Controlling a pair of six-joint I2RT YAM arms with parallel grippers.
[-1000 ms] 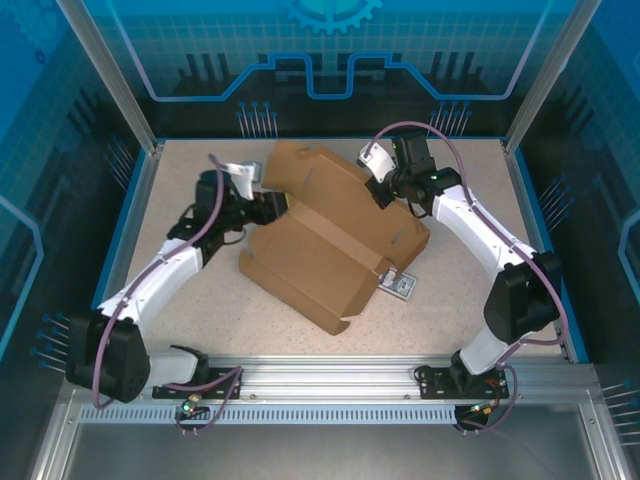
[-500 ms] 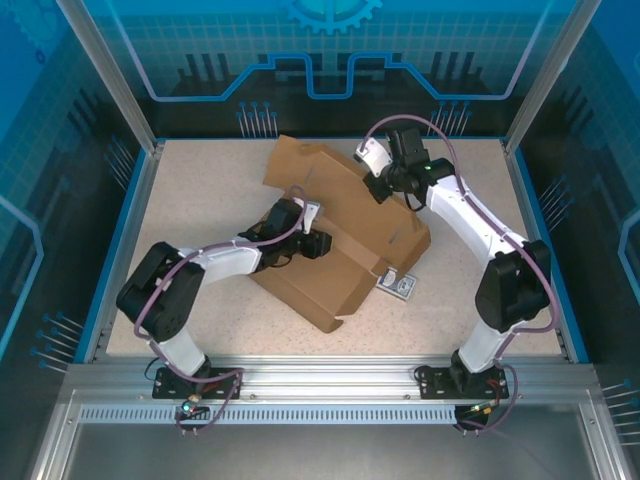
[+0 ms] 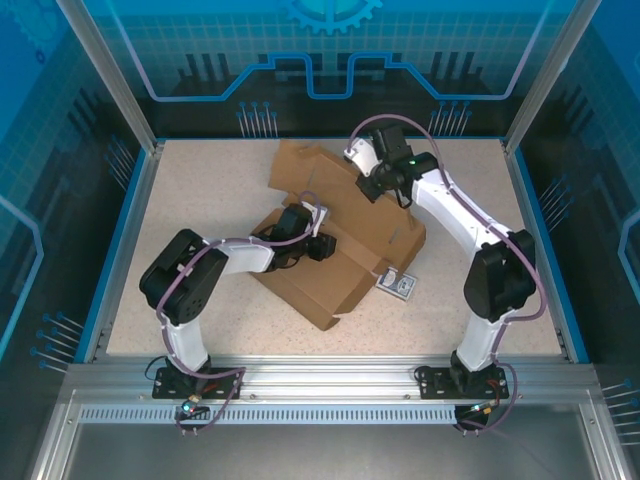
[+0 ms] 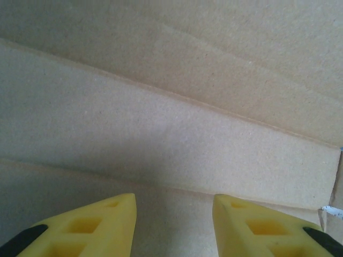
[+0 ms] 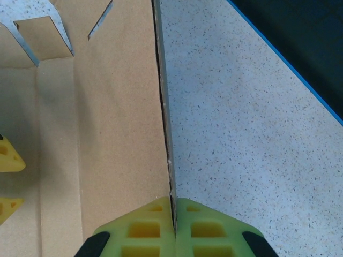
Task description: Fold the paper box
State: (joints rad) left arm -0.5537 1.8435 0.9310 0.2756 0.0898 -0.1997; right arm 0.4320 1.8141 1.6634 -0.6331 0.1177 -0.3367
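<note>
Paper box (image 3: 365, 225) sits mid-table, slightly right of centre, long axis running from far-left to near-right. It is partly formed, with one panel raised at the far end and the near-left part lying low on the table (image 3: 200, 200). A small patterned card (image 3: 397, 285) lies just beside its near-right edge.

Left gripper (image 4: 174, 222) is over the middle of the box. Its jaws are spread with nothing between them, and the fingertips face bare cardboard crossed by two crease lines. Cannot tell if the tips touch the board.

Right gripper (image 5: 172, 219) is at the far end of the box. Its jaws are pressed together on the thin edge of a panel, pinching it, with cardboard on the left side of the edge and speckled table on the right. Slits and a cut tab (image 5: 45, 35) show at the far end of that panel.

Handling, judged:
- The box looks light and likely slides on the smooth top if pushed from one side only.
- The board is stiff across flat panels and should hinge only at the scored creases.
- Flaps will probably spring back if let go.
- Best hold is a free panel edge like the one the right jaws pinch, away from tabs and slits, which look easy to crush or tear.
- The open left fingers suit pressing down along a crease to anchor the base while the pinched panel swings.
</note>
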